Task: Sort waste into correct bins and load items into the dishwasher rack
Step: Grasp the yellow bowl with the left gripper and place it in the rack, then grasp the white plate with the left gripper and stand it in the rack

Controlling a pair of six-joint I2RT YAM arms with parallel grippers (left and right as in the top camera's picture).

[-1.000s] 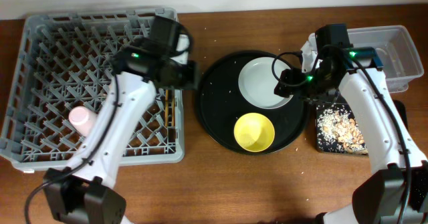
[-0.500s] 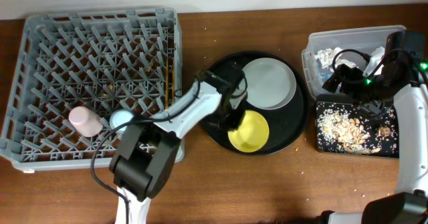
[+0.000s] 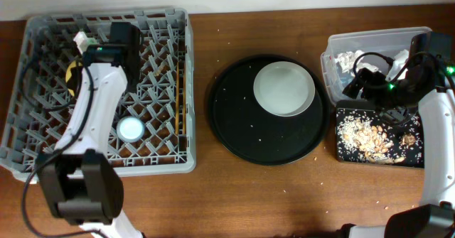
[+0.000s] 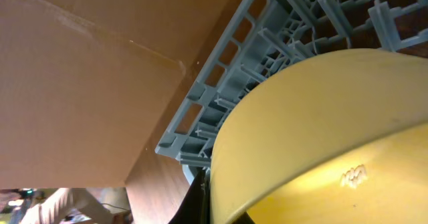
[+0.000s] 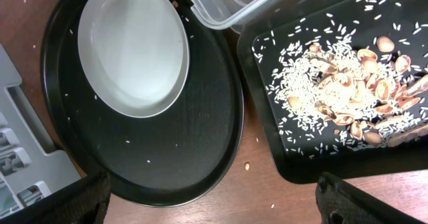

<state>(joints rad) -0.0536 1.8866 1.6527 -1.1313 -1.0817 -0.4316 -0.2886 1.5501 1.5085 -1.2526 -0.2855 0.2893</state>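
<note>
My left gripper [image 3: 77,57] is over the far-left part of the grey dishwasher rack [image 3: 43,145], shut on the rim of the yellow bowl [image 3: 69,73]. The bowl [image 4: 321,137] fills the left wrist view, tilted on edge over the rack's pegs [image 4: 267,43]. A light-blue cup [image 3: 130,129] and chopsticks [image 3: 178,103] are in the rack; the pink cup is hidden. The grey plate [image 3: 284,89] lies on the round black tray [image 3: 234,131]. My right gripper [image 3: 359,82] is open and empty, between the round tray and the bins [image 5: 214,207].
The clear tub [image 3: 409,42] at the far right holds crumpled white paper [image 3: 348,57]. In front of it the shallow black tray [image 3: 412,156] holds tan scraps and rice [image 5: 348,90]. Small crumbs lie on the round tray and the table.
My left arm has swung from the round tray to the rack's far left with the yellow bowl in it. The round tray now holds only the plate. The right arm has stayed still.
</note>
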